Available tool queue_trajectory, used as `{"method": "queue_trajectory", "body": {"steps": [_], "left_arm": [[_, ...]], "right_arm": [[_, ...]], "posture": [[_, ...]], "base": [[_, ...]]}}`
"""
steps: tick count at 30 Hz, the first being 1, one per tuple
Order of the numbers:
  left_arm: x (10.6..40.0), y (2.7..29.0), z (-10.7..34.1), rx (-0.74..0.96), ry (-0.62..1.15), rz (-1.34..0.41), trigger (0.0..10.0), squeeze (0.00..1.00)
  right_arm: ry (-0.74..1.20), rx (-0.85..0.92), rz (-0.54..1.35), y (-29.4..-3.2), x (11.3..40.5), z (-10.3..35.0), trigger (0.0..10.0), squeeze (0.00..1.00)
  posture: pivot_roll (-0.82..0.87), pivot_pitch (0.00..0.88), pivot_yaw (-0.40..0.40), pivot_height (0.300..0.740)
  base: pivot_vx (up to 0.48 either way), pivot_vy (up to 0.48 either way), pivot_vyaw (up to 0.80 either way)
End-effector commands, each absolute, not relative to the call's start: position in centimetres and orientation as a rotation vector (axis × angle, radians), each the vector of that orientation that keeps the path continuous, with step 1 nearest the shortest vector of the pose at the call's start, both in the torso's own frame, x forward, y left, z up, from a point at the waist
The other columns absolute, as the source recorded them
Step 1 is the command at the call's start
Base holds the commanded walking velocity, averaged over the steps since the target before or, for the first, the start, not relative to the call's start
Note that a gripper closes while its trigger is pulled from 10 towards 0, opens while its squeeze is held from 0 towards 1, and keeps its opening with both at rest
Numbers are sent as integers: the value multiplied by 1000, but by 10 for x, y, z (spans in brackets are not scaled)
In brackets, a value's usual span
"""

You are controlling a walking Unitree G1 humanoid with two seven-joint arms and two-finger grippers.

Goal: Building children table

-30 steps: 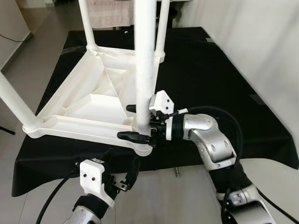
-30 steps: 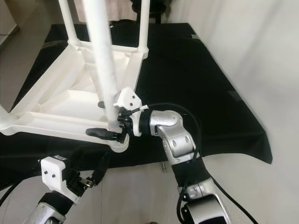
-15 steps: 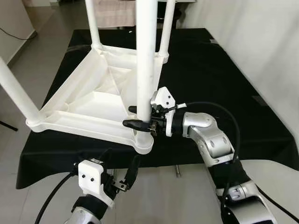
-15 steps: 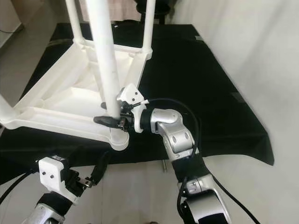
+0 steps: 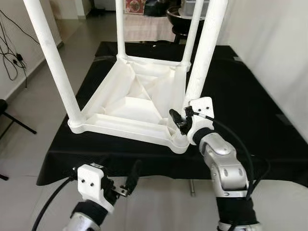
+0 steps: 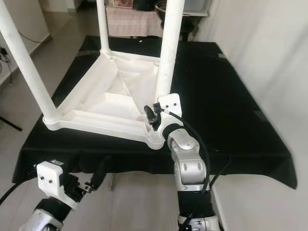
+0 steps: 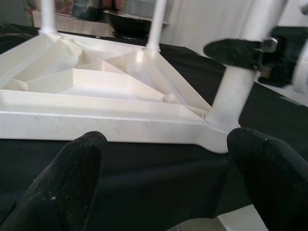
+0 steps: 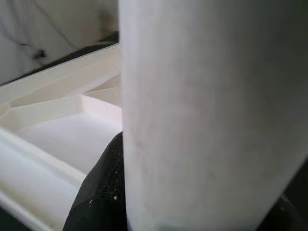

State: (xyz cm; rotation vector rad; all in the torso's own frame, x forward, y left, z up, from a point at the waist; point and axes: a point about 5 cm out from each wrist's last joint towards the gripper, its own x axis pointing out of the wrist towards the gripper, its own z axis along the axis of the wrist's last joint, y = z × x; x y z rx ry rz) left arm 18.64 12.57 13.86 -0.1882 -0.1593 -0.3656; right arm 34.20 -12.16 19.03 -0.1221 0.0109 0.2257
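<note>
A black cloth-covered table (image 5: 250,101) is seen with a white plastic children's table top (image 5: 134,103) laid upside down on it, four white round legs pointing up. The near-right white leg (image 5: 202,62) is clamped just above its corner socket by the right gripper (image 5: 182,121), fingers closed around it. The left gripper (image 5: 131,179) is held low, before the cloth's front edge, fingers apart, touching nothing.
</note>
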Motion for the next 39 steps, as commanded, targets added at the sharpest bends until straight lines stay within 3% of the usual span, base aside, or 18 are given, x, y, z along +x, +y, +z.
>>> {"method": "queue_trajectory", "body": {"steps": [1, 2, 11, 15, 19, 20, 23, 24, 27, 30, 39], "left_arm": [[185, 128, 134, -182, -144, -354, 10000, 0], [187, 130, 134, -184, -144, -338, 10000, 0], [196, 142, 132, -165, -136, -256, 10000, 0], [199, 147, 131, -153, -131, -223, 10000, 0], [200, 172, 122, -65, -82, -70, 10000, 0], [199, 178, 119, -34, -71, -38, 10000, 0], [199, 182, 117, -5, -63, -16, 10000, 0], [196, 187, 114, 5, -49, 18, 10000, 0], [194, 189, 112, 10, -39, 40, 10000, 0], [178, 192, 103, 31, 6, 102, 10000, 0], [172, 192, 101, 52, -5, 212, 10000, 0]], "right_arm": [[71, -195, 11, -157, 347, 175, 10000, 0], [38, -188, -36, -162, 350, 182, 10000, 1000], [-43, -225, -121, -174, 341, 195, 10000, 1000], [-57, -247, -71, -176, 334, 193, 10000, 1000], [-15, -205, 87, -172, 299, 163, 10000, 1000], [-14, -192, 146, -167, 292, 158, 10000, 741], [-18, -181, 212, -162, 286, 155, 10000, 741], [-14, -165, 245, -159, 281, 150, 10000, 0], [-10, -153, 260, -158, 278, 147, 10000, 0], [94, -174, 319, -153, 262, 116, 10000, 0], [141, -116, 364, -153, 269, 108, 10000, 0]], "posture": [[37, 94, -57, 740], [36, 93, -55, 740], [7, 70, -35, 740], [2, 62, -30, 740], [-18, 46, -13, 740], [-20, 36, -4, 740], [-20, 34, -2, 740], [-22, 20, 9, 740], [-22, 21, 10, 740], [-20, 25, 12, 740], [2, 29, -11, 740]], "base": [[0, 0, 0], [0, 0, 0], [0, 0, 0], [0, 0, 0], [0, 0, 0], [0, 0, 0], [0, 0, 0], [0, 0, 0], [0, 0, 0], [0, 0, 0], [0, 0, 0]]}}
